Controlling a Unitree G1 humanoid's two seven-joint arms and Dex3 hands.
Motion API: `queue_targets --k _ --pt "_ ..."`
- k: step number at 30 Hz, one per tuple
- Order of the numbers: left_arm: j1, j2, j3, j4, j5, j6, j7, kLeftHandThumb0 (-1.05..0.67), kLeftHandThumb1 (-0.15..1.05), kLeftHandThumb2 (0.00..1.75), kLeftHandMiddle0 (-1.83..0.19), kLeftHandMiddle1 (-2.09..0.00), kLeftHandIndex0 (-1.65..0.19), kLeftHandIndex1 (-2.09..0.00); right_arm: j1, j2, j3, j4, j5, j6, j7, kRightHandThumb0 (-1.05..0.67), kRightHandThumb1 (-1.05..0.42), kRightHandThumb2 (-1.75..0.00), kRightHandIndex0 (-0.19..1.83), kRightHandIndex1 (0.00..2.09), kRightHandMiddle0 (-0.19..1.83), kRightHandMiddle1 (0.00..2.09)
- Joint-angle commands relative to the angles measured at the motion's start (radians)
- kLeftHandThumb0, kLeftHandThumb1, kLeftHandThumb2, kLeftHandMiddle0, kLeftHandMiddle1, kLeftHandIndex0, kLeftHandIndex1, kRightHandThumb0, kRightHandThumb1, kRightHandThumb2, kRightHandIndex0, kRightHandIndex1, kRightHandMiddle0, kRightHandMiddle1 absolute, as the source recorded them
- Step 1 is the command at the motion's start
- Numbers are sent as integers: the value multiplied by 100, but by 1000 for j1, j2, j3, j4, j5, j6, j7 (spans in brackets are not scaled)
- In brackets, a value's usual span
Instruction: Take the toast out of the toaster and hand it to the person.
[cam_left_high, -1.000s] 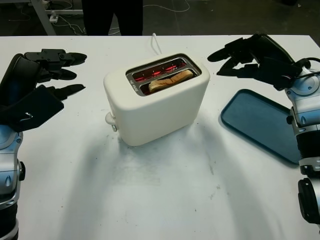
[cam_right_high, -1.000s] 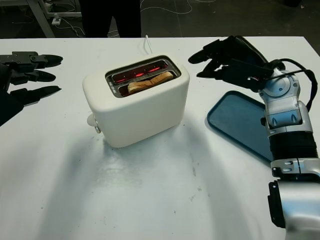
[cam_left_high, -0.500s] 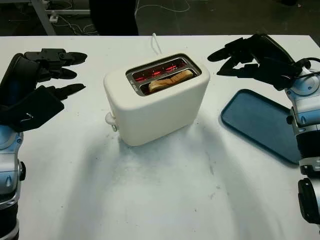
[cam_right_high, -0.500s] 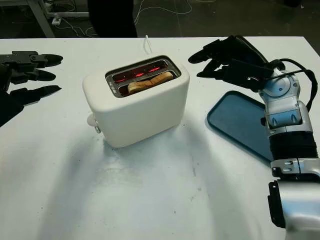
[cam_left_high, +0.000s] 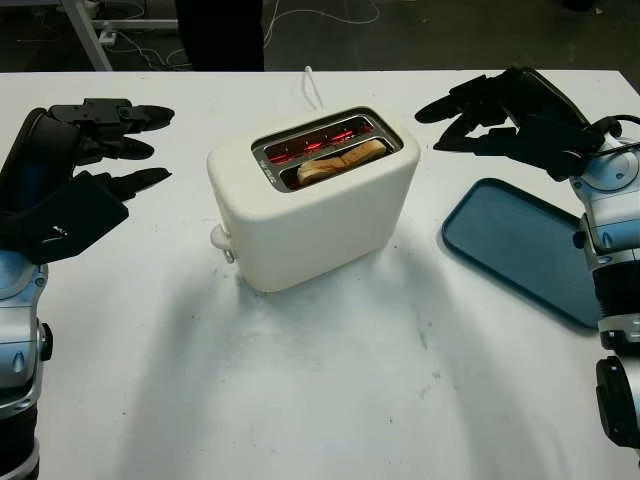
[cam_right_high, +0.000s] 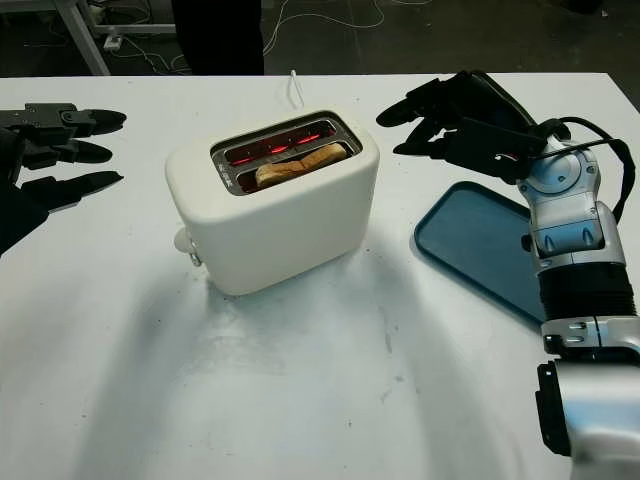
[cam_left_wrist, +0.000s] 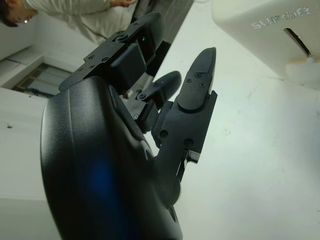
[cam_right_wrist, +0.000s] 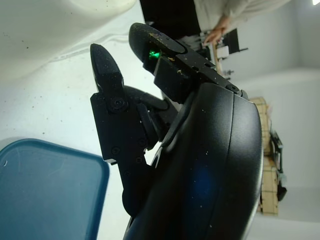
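Peeking from the toaster (cam_left_high: 315, 205), toast (cam_left_high: 340, 158) sits half-hidden; both hands released, holding nothing.

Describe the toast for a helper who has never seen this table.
On the white table stands a cream plastic toaster. The browned slice of toast sits in the slot nearer the robot; the slot behind holds nothing, its elements glowing red.

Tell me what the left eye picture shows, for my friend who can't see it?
A cream toaster sits in the middle of a white table with a slice of toast down in its front slot and red glow in the slot behind. The robot's left hand is open to one side, its right hand open to the other, beside a blue tray.
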Motion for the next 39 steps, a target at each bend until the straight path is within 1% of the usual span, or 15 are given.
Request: queue_targets --k 1,4,9,14,16,20,30,35,36,39 --pt "1 -1 1 0 5 -4 5 -19 84 0 -69 -56 -86 -1 4 -11 4 0 1 6 6 -37 -84 0 74 76 96 0" --pt "-3 1 -6 -16 13 24 3 -19 84 0 -68 -55 -85 0 3 -13 5 -12 -2 25 9 -37 -85 0 73 76 96 0" --pt "-3 2 -5 -5 6 10 2 -20 85 0 -68 -56 -85 0 4 -12 4 -20 2 31 13 -37 -85 0 74 76 96 1" --pt "-5 -1 -7 -11 4 24 2 -19 85 0 -67 -56 -85 0 4 -10 2 -11 9 23 17 -33 -84 0 74 76 96 0" --pt "-5 2 -6 -15 5 27 0 -19 85 0 -67 -57 -85 0 5 -11 3 -14 6 25 14 -35 -84 0 74 76 96 0" --pt "-1 -3 -5 -5 3 12 5 -20 85 0 -67 -57 -85 0 9 -10 2 -16 6 20 11 -34 -84 0 74 76 96 0" --pt "1 -6 -1 -6 2 10 9 -21 85 0 -66 -58 -85 0 -3 -8 -4 2 9 9 9 -38 -83 0 73 75 95 0" --pt "4 -2 1 -7 1 6 5 -20 85 0 -66 -59 -85 0 -34 -10 -14 -40 17 14 6 -40 -80 0 64 65 85 0" --pt "4 -3 1 -7 0 8 4 -20 85 0 -65 -59 -85 0 -42 -4 -22 -42 26 6 -1 -40 -79 0 65 62 84 0" --pt "4 -2 -1 -8 4 9 6 -20 85 0 -66 -59 -85 0 -83 0 -26 -102 22 44 -15 -34 -75 0 65 52 82 0"
